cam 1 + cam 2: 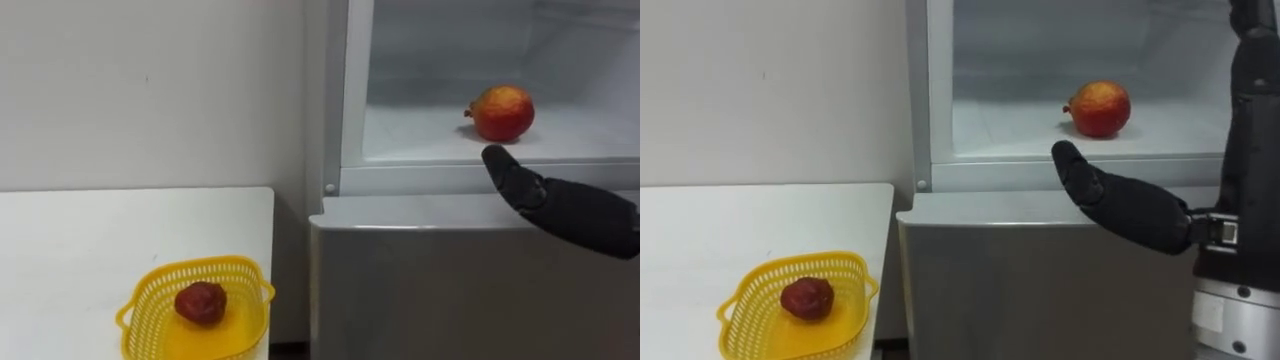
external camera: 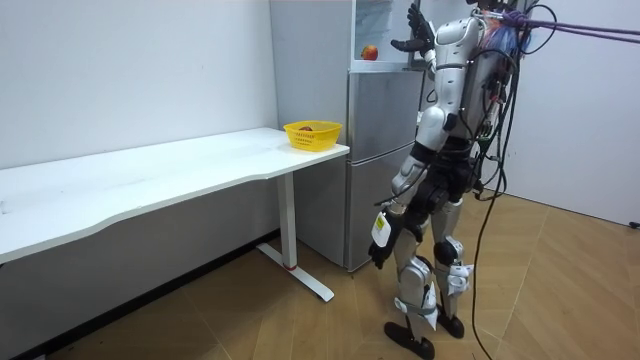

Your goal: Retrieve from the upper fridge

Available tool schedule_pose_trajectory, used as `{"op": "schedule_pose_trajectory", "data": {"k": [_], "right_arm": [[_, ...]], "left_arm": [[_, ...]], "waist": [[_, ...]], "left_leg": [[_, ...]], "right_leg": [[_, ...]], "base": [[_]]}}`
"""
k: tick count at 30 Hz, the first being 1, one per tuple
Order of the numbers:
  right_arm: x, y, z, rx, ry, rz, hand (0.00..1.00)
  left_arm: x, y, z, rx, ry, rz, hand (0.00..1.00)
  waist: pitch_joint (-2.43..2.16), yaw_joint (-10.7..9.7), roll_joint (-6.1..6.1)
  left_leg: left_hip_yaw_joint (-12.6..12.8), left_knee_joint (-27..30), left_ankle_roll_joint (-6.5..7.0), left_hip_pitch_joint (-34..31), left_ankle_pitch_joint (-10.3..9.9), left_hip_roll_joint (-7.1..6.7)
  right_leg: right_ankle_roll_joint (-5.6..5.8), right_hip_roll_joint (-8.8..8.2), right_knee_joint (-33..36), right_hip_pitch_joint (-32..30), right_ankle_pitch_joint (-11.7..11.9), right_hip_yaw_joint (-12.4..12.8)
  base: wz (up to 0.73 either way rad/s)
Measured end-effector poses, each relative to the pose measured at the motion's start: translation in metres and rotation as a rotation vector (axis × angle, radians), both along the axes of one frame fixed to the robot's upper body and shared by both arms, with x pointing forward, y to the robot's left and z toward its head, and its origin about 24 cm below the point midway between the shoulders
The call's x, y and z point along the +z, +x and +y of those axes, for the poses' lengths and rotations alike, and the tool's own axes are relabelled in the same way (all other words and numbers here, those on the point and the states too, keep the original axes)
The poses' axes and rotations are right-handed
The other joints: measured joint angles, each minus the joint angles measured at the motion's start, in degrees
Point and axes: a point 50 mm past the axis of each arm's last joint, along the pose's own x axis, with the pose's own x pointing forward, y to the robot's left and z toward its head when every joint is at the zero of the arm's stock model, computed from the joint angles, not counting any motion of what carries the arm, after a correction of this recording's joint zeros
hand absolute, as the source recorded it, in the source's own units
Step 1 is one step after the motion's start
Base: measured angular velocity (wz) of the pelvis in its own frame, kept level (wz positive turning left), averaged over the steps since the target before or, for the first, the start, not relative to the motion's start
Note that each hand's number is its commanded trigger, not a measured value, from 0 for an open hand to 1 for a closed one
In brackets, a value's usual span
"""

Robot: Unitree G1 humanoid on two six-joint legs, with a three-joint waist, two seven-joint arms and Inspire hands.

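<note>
A red-orange pomegranate sits on the white shelf of the open upper fridge compartment. My right hand comes in from the right, just below and in front of the shelf's front edge. Its fingers are straight and it holds nothing; the tip points up toward the fruit, a short way short of it. In the room view I stand facing the fridge with the right hand raised to the top compartment. My left hand hangs by my thigh.
A yellow basket holding a dark red fruit stands on the white table to the left of the fridge. The closed lower fridge door is below the shelf. A white wall is behind the table.
</note>
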Motion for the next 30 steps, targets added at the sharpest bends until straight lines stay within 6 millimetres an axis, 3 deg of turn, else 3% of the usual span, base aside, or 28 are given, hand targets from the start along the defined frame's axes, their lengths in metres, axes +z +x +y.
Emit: {"op": "schedule_pose_trajectory", "data": {"k": [6,13,18,23,30], "right_arm": [[0.001,0.001,-0.004,0.009,0.01,0.004,0.0],[0.001,0.023,-0.026,-0.05,0.006,0.086,0.0],[0.019,0.028,-0.029,-0.047,-0.046,0.073,0.0],[0.028,0.035,-0.032,-0.054,-0.072,0.068,0.0],[0.031,0.047,-0.038,-0.062,-0.033,0.104,0.0]], "left_arm": [[0.001,-0.001,0.003,0.015,-0.012,0.006,0.0],[0.002,0.0,0.005,0.006,-0.006,0.006,0.0],[0.003,0.002,0.009,0.003,0.005,0.0,0.0],[0.005,0.002,0.016,0.03,0.02,-0.008,0.0],[0.007,0.004,0.018,0.045,0.026,-0.028,0.0]], "waist": [[-0.09,0.12,-0.17],[-0.02,0.06,-0.66],[0.21,0.39,-1.69],[0.24,1.39,-3.48],[0.14,1.65,-3.77]], "left_leg": [[0.01,0.06,0.01,-0.06,-0.01,-0.02],[0.07,0.21,0.01,-0.29,0.0,0.0],[0.14,0.24,0.0,-0.48,0.01,0.04],[0.07,0.71,0.01,-0.99,0.0,0.05],[-0.71,0.76,0.16,-1.94,-0.05,-0.11]], "right_leg": [[0.0,0.05,0.0,0.0,0.0,-0.04],[0.0,0.03,0.08,-0.1,0.0,-0.02],[0.0,0.09,0.02,-0.39,0.0,-0.11],[0.0,0.07,0.01,-0.77,0.01,-0.35],[0.1,-0.14,0.03,-0.89,0.07,-1.78]], "base": [[0.0],[0.0],[0.01],[0.0],[0.07]]}}
